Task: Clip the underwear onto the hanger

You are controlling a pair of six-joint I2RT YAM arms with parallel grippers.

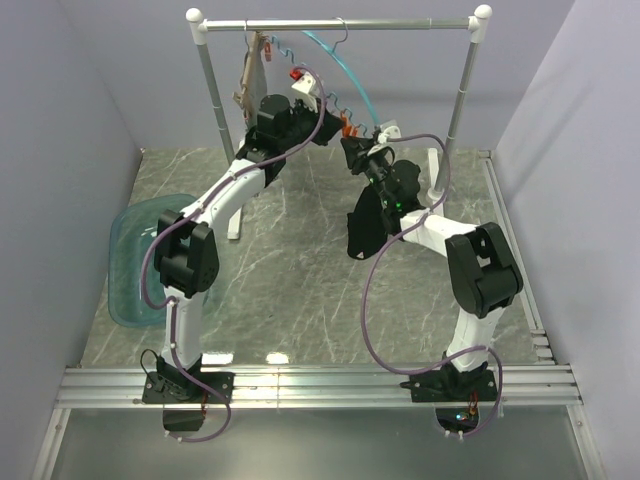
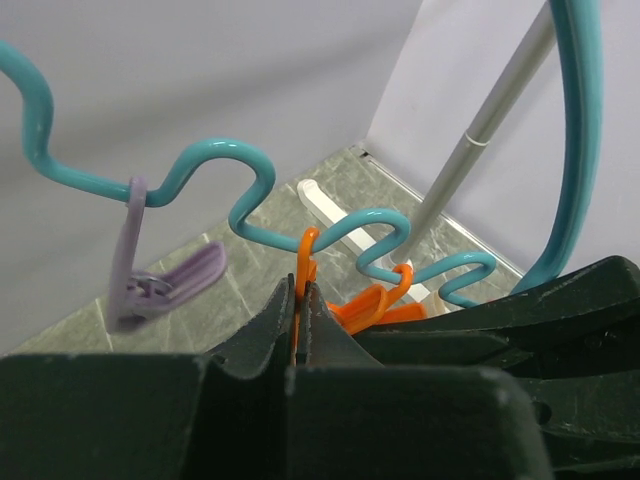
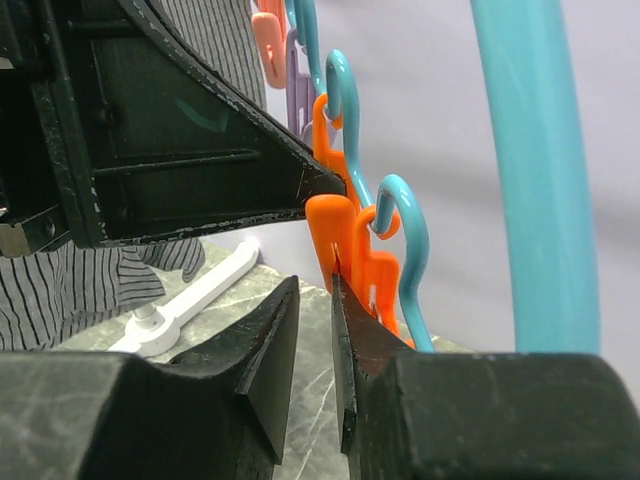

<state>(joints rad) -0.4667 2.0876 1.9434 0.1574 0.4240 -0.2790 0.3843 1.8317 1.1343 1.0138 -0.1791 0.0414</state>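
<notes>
Above the marble table [image 1: 300, 290], we see the left gripper [image 2: 302, 315] pressed together on an orange clip [image 2: 306, 250] of the teal hanger [image 2: 215, 150]. The right gripper [image 3: 313, 300] stands slightly apart just under that clip, with the underwear [image 1: 360, 228] lying on the table below. If the clip slips free, the fabric may fall.

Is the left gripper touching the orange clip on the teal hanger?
Touching. The left wrist view shows the left gripper shut on the orange clip, pinched between its jaws.
</notes>
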